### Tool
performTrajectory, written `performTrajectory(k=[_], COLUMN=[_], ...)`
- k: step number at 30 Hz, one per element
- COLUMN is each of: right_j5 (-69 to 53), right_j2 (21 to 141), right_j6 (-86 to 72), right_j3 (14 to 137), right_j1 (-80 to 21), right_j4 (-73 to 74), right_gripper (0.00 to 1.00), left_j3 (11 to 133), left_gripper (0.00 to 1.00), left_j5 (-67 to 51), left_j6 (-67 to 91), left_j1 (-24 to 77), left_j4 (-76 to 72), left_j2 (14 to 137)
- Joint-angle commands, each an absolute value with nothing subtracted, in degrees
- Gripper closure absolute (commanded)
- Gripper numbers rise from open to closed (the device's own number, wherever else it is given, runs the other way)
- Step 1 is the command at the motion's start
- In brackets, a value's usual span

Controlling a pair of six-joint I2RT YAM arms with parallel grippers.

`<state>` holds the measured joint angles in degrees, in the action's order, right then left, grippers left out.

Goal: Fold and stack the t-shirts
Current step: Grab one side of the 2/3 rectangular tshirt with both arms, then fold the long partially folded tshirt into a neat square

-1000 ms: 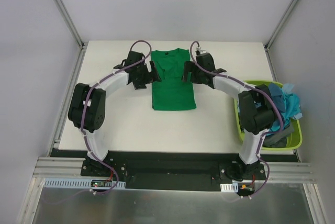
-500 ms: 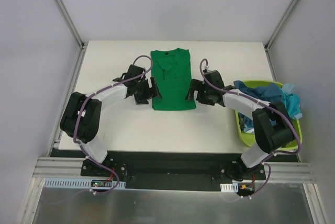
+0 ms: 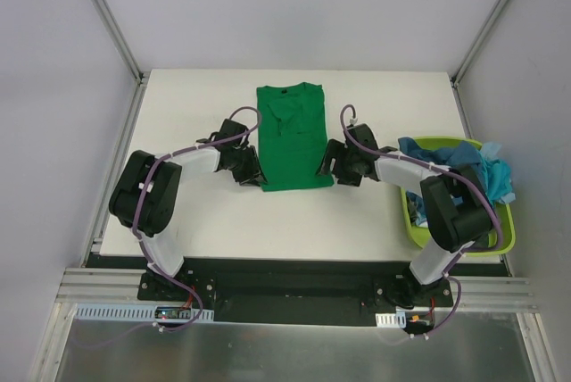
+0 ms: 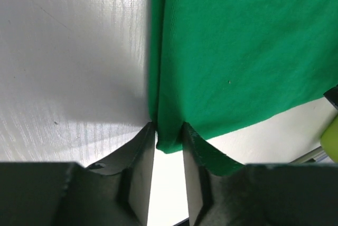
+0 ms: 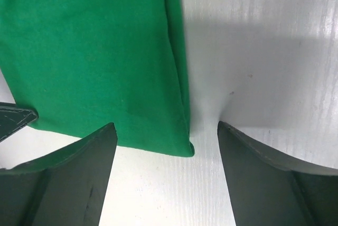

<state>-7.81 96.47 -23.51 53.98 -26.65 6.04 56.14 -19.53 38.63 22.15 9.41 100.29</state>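
A bright green t-shirt (image 3: pixel 294 137) lies on the white table (image 3: pixel 192 96), folded into a long strip with its collar at the far end. My left gripper (image 3: pixel 256 180) is at the shirt's near-left corner. In the left wrist view the left gripper (image 4: pixel 169 133) is shut on that corner of the green cloth (image 4: pixel 237 52). At the near-right corner my right gripper (image 3: pixel 326 170) stands open. In its wrist view the right gripper (image 5: pixel 166 131) straddles the corner of the shirt (image 5: pixel 90 52) without touching it. Dark teal-blue (image 3: pixel 446 155) and light turquoise (image 3: pixel 501 177) t-shirts are heaped in the basket.
A lime-green plastic basket (image 3: pixel 411 221) stands at the table's right edge, close behind the right arm. Bare white table lies left of, right of and in front of the green shirt. Grey walls and metal frame posts enclose the table.
Both grippers have moved from the shirt's upper sides down to its near corners. The left gripper has shut on the near-left corner. The right gripper stays open.
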Motion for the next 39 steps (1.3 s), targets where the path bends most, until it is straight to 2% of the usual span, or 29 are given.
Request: performTrajectory(k=[1,2,5,6,10,13,16,18,25,33,39], right_j5=[-7.65,-7.65,-8.35,-8.52,-9.58,-9.58,-9.49,-10.28,-12.65,-20.37,-25.39], right_j2=[97.73,97.91,98.17,98.26,98.53,98.17,97.91,96.51,81.59,56.54,41.51], right_j6=[-25.84,-25.84,-26.19,-26.37,-26.81,-26.89,-25.85,-24.79,-22.06,-24.96,-27.68], right_j3=[53.17,53.26,53.00,52.65,51.86,50.54,49.83,48.70,39.57,30.68,31.90], right_j1=[-26.54,-26.54,-26.54,-26.54,-26.72,-26.72,-26.72,-26.89,-29.17,-36.73,-39.29], right_j4=[6.24,6.24,5.98,5.63,5.27,4.31,3.25,1.85,1.49,12.64,21.00], right_gripper=[0.24,0.29,0.36,0.40,0.54,0.71,0.93,0.99,0.99,0.99,1.00], left_j3=[55.46,55.63,55.55,55.37,55.28,55.02,54.67,53.79,45.11,31.39,30.58], left_gripper=[0.79,0.83,0.99,1.00,1.00,1.00,1.00,1.00,1.00,1.00,1.00], left_j5=[-21.44,-21.71,-21.62,-21.27,-21.18,-20.92,-20.39,-19.95,-19.25,-21.70,-26.71], left_j6=[38.41,38.41,38.50,38.76,38.93,39.46,39.11,39.02,40.60,47.01,50.18], left_j1=[22.59,22.59,22.68,22.68,22.76,22.94,23.64,24.17,26.45,32.78,33.92], left_j4=[9.49,9.49,9.49,9.49,9.49,9.49,9.49,9.49,9.41,12.12,16.87], left_j2=[101.69,102.12,102.39,102.31,102.04,101.87,100.99,99.41,87.04,58.84,41.69])
